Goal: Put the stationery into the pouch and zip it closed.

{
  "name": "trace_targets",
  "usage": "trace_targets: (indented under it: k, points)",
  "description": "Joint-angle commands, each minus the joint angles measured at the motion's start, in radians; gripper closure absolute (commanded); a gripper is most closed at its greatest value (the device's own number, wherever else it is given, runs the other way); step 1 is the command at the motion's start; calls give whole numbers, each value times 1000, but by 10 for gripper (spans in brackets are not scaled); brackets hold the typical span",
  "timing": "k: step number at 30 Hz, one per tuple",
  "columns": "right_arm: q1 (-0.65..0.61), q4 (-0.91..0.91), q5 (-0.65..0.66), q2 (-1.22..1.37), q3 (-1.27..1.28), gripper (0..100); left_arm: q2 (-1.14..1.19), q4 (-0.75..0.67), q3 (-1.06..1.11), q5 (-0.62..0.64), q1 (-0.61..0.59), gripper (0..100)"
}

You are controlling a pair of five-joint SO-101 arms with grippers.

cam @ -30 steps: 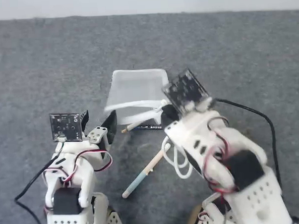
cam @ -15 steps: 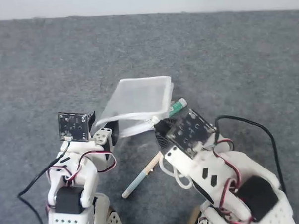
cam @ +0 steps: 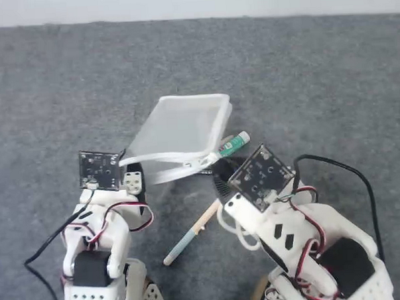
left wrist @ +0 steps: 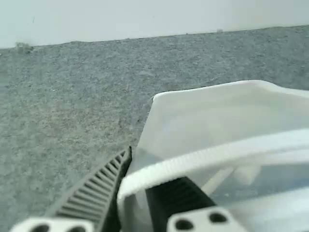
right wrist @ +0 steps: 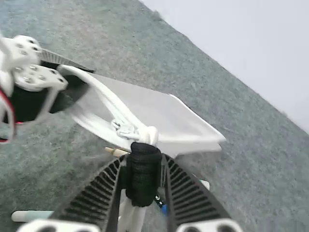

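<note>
Right pincer drawn back, pouch swung rightward with it

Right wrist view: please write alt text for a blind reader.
The right end effector is shut on a black piece at the zipper end of a translucent white pouch. The left end effector holds its far corner.

Soft even light, shadows seemingly faint.
</note>
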Motion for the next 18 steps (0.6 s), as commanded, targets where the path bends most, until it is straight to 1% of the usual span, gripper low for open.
trace_targets:
  k: [1, 3, 5, 10, 15, 18]
  points:
    - [73, -21, -6, -22, -11, 879, 2, 20, -81, 8, -78, 990]
    - [94, -35, -69, -19, -6, 794, 0, 18, -88, 34, -110, 990]
    - [124, -45, -103, 4, 0, 745, 2, 21, -107, 43, -141, 990]
    - [171, -104, -106, 148, -2, 775, 0, 40, -128, 69, -187, 990]
    - [174, -119, -112, 352, -71, 776, 0, 37, -133, 72, -238, 990]
    - [188, -125, -166, 490, -117, 775, 0, 37, -134, 92, -267, 990]
